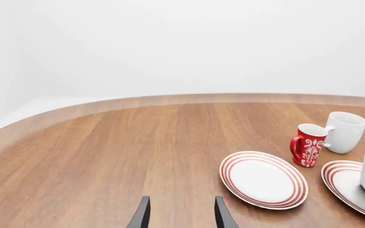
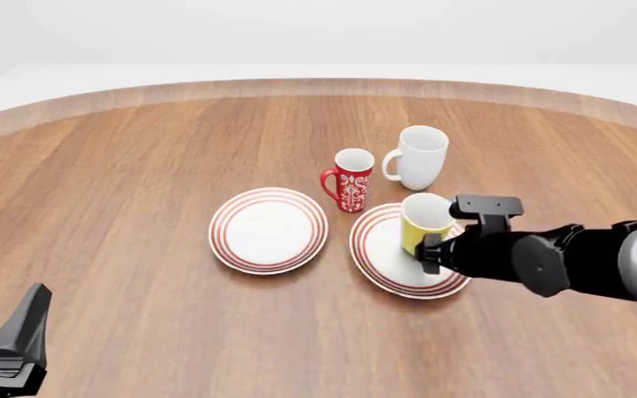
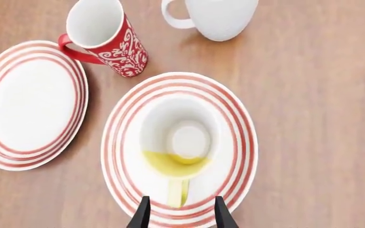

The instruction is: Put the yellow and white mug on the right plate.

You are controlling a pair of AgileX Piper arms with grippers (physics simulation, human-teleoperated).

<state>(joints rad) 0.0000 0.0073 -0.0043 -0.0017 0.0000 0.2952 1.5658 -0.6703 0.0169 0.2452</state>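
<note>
Yellow and white mug (image 3: 179,142) stands upright on the right plate (image 3: 233,114), a little toward that plate's 12 o'clock in the front view, its handle pointing at the right gripper (image 3: 180,213). From the table (image 2: 130,166) down: the left plate (image 2: 268,230) sits at the right plate's 9 o'clock, the white mug (image 2: 420,156) at 12, the red mug (image 2: 351,180) near 11. Both grippers' fingers are spread and grasp nothing; the left gripper (image 1: 181,216) hangs well apart. I judge the mug rigid, light, glazed-slick and breakable; rim or handle suits a grip.
</note>
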